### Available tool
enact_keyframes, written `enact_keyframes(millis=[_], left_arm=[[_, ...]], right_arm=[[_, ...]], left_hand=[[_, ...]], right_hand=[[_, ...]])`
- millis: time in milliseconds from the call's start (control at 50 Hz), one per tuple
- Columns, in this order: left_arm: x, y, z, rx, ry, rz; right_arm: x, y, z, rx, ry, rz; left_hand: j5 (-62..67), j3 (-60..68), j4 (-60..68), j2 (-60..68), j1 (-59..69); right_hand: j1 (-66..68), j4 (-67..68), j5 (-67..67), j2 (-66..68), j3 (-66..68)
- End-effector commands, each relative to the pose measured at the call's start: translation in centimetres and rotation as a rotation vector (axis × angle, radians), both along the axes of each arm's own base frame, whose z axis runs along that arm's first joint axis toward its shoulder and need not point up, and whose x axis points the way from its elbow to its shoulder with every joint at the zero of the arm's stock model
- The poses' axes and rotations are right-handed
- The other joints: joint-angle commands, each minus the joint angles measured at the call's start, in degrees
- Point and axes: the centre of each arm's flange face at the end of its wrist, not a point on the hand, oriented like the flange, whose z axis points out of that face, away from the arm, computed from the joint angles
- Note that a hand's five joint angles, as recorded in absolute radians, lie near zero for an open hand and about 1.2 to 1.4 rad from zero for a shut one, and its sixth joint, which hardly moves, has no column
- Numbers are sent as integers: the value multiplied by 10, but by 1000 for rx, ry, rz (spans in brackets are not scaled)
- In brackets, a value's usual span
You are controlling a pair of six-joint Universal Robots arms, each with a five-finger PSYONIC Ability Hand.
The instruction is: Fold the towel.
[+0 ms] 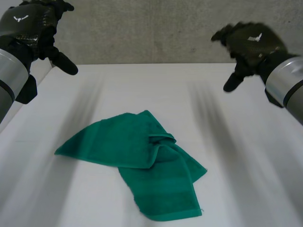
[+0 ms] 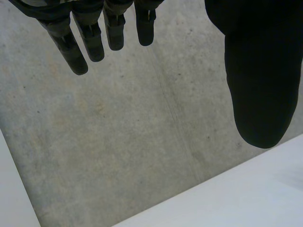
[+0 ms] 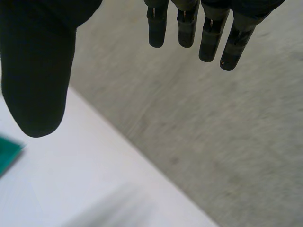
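Green towel [image 1: 137, 161] is seen lying rumpled and partly doubled over near the middle of the white table [image 1: 236, 156], toward its front edge. Left hand [image 1: 28, 23] and right hand [image 1: 251, 42] are held raised at either side, well apart from the towel, fingers straight, nothing grasped. Grey concrete wall [image 1: 151, 28] is seen behind.

Both hands up, open, empty.
Well apart: left hand [image 1: 29, 26], fingers [image 2: 94, 42] straight, thumb [image 2: 260, 71] held wide; right hand [image 1: 250, 41] the same, fingers [image 3: 208, 38] straight, thumb [image 3: 38, 71] wide; grey forearms [image 1: 9, 75] angling in from either side.
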Motion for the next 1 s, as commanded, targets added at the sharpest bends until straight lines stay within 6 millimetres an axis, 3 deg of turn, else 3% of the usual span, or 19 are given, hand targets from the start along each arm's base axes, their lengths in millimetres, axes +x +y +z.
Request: enact_keyframes(millis=[20, 140, 180, 220, 260, 320, 340, 420, 580, 880, 1000], left_arm=[[-6, 8, -31, 140, -83, -23], [-11, 34, -79, 336, -169, -59], [-11, 37, -86, 357, -179, -61], [-9, 45, -113, 426, -212, -52], [-7, 45, -142, 481, -243, -32], [-7, 45, -150, 496, -254, -28], [-4, 42, -173, 543, -277, -13], [1, 40, -194, 599, -295, 3], [6, 37, -210, 622, -296, 21], [-2, 26, -219, 535, -258, 12], [-7, 21, -227, 536, -263, 3]], right_arm=[[11, 21, -39, 192, 210, 84], [14, 34, -65, 357, 183, 105], [12, 38, -76, 441, 124, 90], [11, 40, -83, 485, 84, 83], [12, 42, -96, 540, 36, 83], [15, 43, -129, 636, -7, 82], [16, 44, -135, 647, -14, 83], [20, 42, -154, 674, -66, 69], [38, 43, -183, 755, -125, 84], [67, 34, -189, 678, -150, 113], [74, 32, -194, 667, -137, 104]], left_hand=[[-10, -4, 0, 1, 6], [9, 14, 18, 20, 24], [11, 16, 20, 21, 26], [21, 26, 30, 31, 36], [21, 26, 30, 31, 36], [21, 26, 30, 31, 36], [21, 26, 30, 31, 36], [21, 26, 30, 31, 36], [21, 26, 30, 31, 36], [26, 31, 35, 36, 41], [34, 40, 43, 45, 50]], right_hand=[[-14, -31, -28, -25, -19], [-14, -31, -28, -25, -19], [11, -5, -2, 1, 7], [35, 19, 22, 25, 31], [62, 46, 48, 51, 57], [126, 109, 112, 115, 121], [131, 115, 117, 121, 127], [183, 167, 169, 173, 179], [240, 224, 227, 230, 236], [336, 320, 323, 326, 332], [479, 463, 465, 468, 475]])
